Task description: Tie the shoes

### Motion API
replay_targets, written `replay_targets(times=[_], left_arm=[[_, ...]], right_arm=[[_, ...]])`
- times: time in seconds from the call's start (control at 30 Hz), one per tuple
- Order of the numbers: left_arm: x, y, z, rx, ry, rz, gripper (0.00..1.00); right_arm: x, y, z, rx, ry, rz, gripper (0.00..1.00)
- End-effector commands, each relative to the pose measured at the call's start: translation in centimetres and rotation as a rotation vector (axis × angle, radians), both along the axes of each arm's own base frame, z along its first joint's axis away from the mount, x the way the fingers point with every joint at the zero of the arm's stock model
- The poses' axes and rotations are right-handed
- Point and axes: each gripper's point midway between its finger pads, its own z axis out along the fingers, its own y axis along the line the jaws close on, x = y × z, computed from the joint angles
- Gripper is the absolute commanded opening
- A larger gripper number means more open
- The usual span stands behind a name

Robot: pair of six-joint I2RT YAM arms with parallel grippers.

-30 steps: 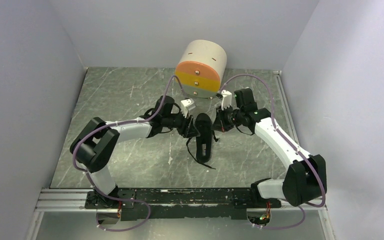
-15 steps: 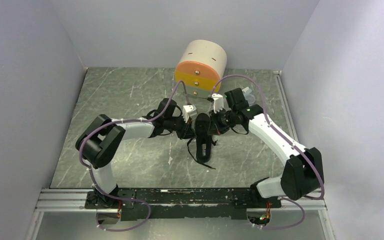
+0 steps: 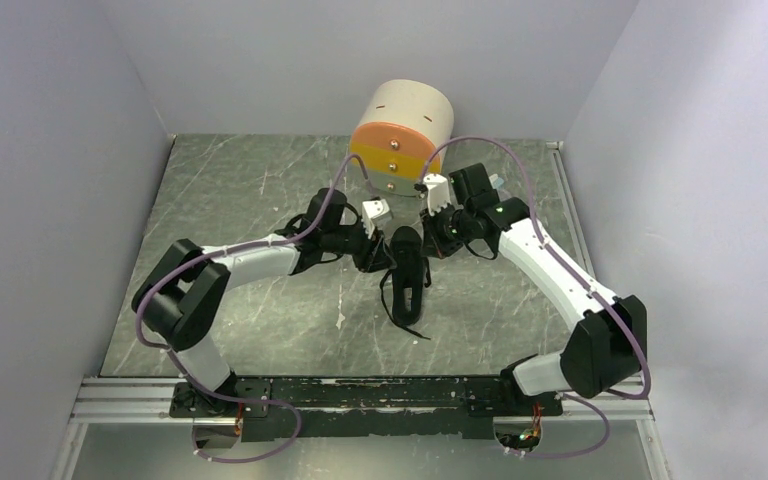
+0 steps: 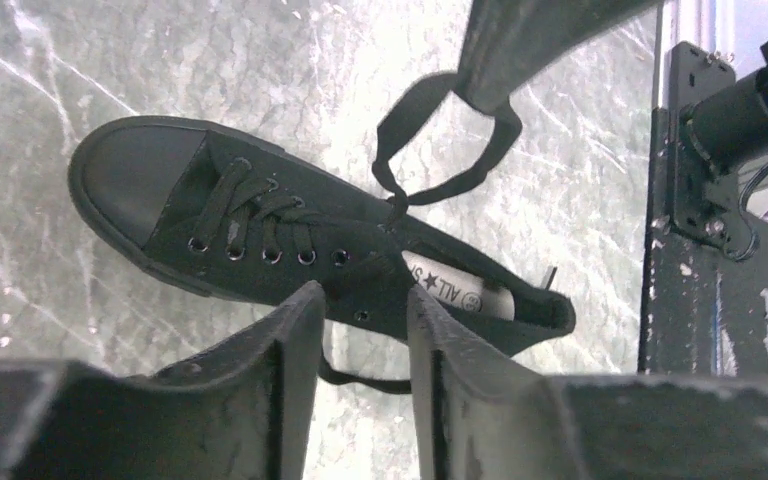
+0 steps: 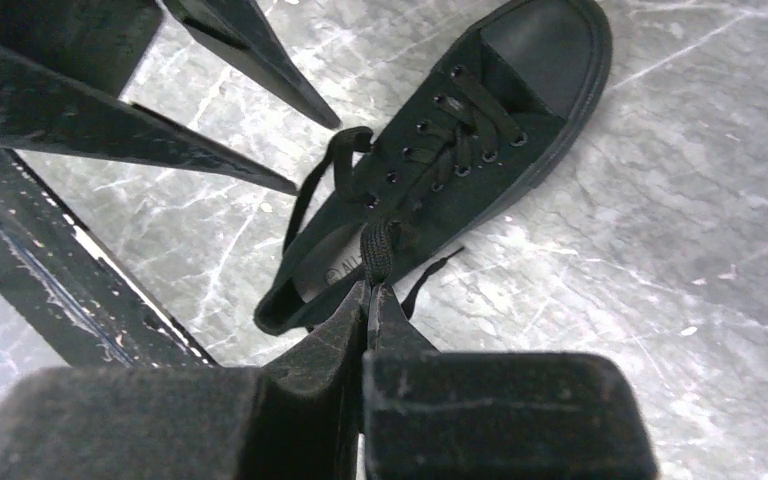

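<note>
While the small all-black canvas lace-up shoe (image 3: 407, 275) lies on the grey marbled tabletop (image 3: 240, 200) just in front of the round beige drawer box (image 3: 400, 140), toe toward that box, the step in hand appears to be loop forming; the right gripper (image 5: 368, 300) is pinched on a thin black lace (image 5: 375, 245), raised as a loop; the left gripper (image 4: 362, 295) stands narrowly parted, holding nothing. The next move probably calls for the left gripper to take the slack lace on the side away from the box.
</note>
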Motion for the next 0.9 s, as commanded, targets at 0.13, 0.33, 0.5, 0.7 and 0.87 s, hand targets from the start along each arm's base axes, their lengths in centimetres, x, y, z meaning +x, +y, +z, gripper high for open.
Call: replay_targets(times=[0.13, 0.33, 0.5, 0.7, 0.87], left_arm=[[0.9, 2.0, 1.4, -0.067, -0.081, 0.021, 0.68], [-0.1, 0.8, 0.0, -0.121, -0.161, -0.112, 0.69], [-0.7, -0.2, -0.1, -0.193, -0.236, -0.186, 0.66], [-0.6, -1.5, -0.4, -0.280, -0.199, -0.203, 0.58], [-0.8, -1.6, -0.8, -0.282, -0.182, -0.226, 0.34]], right_arm=[[-0.2, -1.5, 1.4, -0.062, -0.139, 0.070, 0.02], [-0.6, -1.9, 1.8, -0.055, -0.245, 0.108, 0.03], [-0.5, -2.5, 0.6, -0.089, -0.267, 0.119, 0.02], [-1.5, -1.7, 0.4, -0.077, -0.269, 0.228, 0.01], [-1.6, -0.9, 0.8, -0.047, -0.274, 0.274, 0.00]])
